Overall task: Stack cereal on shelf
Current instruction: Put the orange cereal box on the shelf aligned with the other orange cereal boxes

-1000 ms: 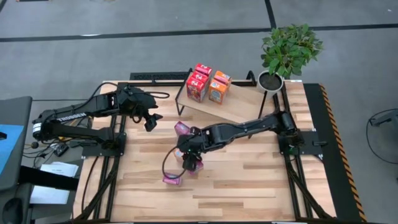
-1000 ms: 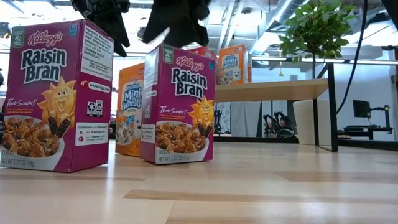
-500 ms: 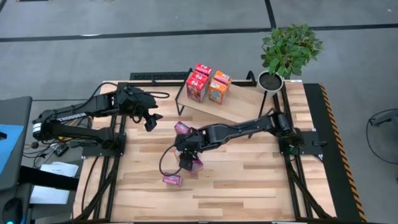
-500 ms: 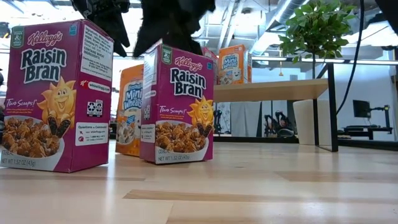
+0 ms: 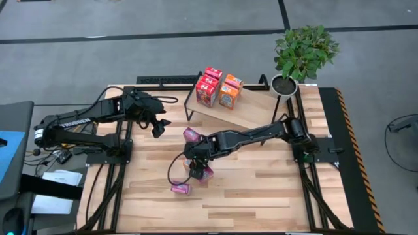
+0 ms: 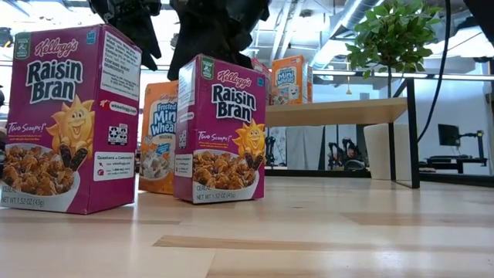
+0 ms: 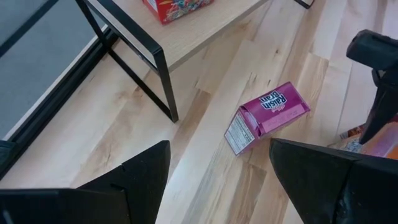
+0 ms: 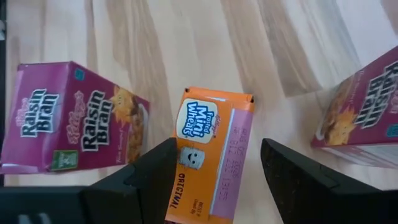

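The right gripper (image 5: 196, 168) hangs over the middle of the table with its dark fingers (image 8: 146, 177) spread apart, one on either side of the top of an orange Mini-Wheats box (image 8: 210, 155) and not clamped on it. The left gripper (image 5: 159, 128) waits near the table's left rear, its fingers also apart and empty.

The table (image 5: 261, 189) is a butcher-block top of pale wood strips. At its rear stands the shelf (image 5: 251, 111), a smooth light board on thin black wire legs, carrying two red boxes (image 5: 209, 86) and an orange box (image 5: 229, 92), all upright and close together.

The boxes are small printed cardboard rectangles. In the low view two magenta Raisin Bran boxes (image 6: 68, 117) (image 6: 222, 130) stand upright, long axis vertical, fronts toward the camera, with the orange one (image 6: 157, 135) between and behind them. Another Raisin Bran box (image 7: 266, 116) stands upright on the table beside the shelf's leg.
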`<action>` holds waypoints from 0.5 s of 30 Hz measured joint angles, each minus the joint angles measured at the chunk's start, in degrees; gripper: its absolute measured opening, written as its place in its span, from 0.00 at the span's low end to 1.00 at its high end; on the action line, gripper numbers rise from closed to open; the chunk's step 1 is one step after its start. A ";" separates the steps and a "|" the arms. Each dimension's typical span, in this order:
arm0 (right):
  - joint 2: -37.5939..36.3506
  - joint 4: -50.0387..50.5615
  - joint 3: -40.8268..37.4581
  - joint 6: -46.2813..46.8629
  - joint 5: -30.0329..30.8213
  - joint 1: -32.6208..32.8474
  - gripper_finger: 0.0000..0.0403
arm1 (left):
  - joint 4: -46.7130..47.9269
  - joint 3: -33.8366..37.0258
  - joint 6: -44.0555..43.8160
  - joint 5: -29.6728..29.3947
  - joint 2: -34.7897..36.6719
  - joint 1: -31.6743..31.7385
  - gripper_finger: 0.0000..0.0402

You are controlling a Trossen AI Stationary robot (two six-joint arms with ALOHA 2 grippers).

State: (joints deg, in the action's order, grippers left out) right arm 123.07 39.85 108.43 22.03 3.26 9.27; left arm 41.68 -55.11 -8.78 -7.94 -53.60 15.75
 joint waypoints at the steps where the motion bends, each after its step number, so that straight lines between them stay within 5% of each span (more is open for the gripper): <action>1: 0.00 0.00 -0.01 -0.01 -0.08 0.01 0.65 | 0.00 0.00 0.00 0.00 0.00 0.01 0.66; 15: 0.00 2.61 3.19 0.16 -4.88 -1.27 0.72 | -0.01 0.00 0.00 0.00 0.00 0.00 0.66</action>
State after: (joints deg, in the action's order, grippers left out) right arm 123.07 42.46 111.61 22.19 -1.62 8.00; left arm 41.67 -55.11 -8.78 -7.94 -53.60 15.76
